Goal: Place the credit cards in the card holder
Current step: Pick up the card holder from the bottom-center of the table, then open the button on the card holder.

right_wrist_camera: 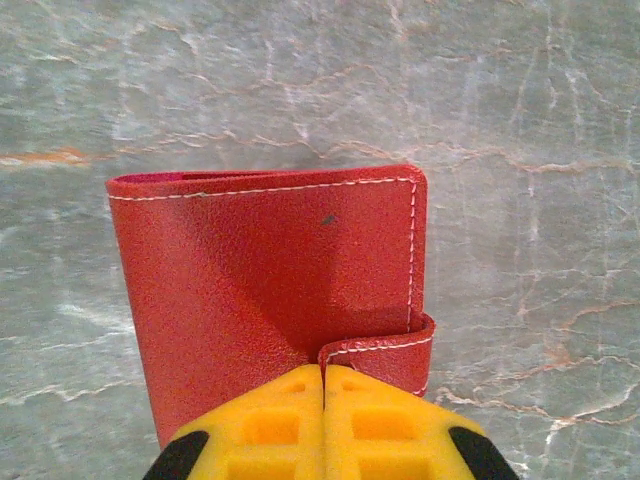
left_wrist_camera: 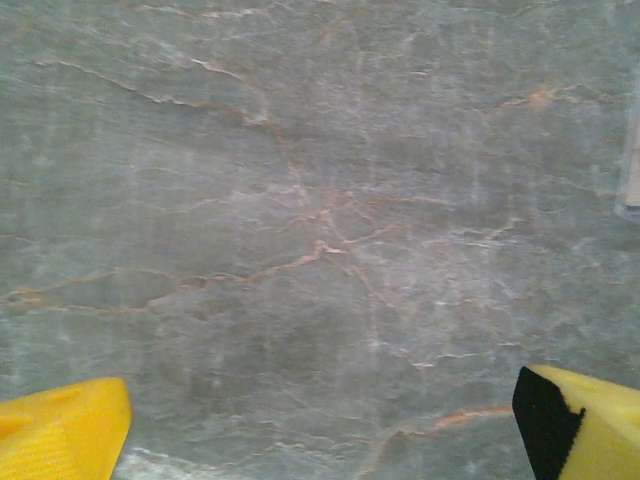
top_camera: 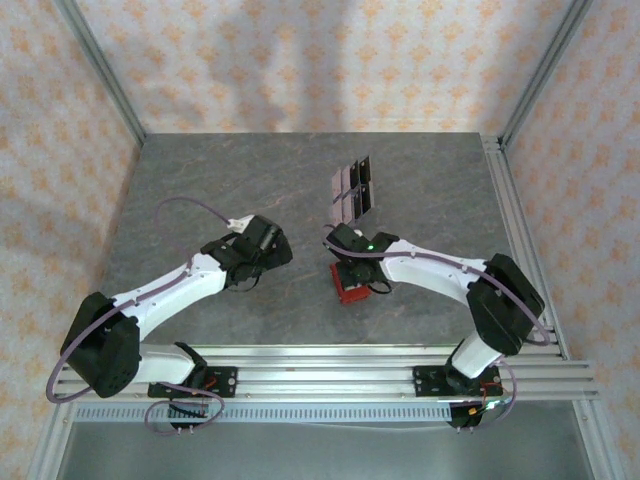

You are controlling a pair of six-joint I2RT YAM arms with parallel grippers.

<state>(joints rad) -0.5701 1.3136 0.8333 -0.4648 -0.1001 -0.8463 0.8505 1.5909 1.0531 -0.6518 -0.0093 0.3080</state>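
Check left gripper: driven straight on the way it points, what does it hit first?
Probably the bare grey veined stone-look table top; the left gripper's open yellow fingers frame nothing else. A pale card edge sits far right, off that line.

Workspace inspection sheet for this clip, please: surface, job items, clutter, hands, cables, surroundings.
Surface: grey veined table.
Job's things: cards laid in a tight block at the far middle. The red wallet is folded, nearer the arms and apart from the cards.
Clutter: nothing seen.
Hands: left hand open over the table, holding nothing. Right hand shut at the wallet's near edge, by its strap.
Cables: left cable, purple, loops off the left arm. Right cable runs along the right arm.
Surroundings: patterned walls; metal rails along the near edge.
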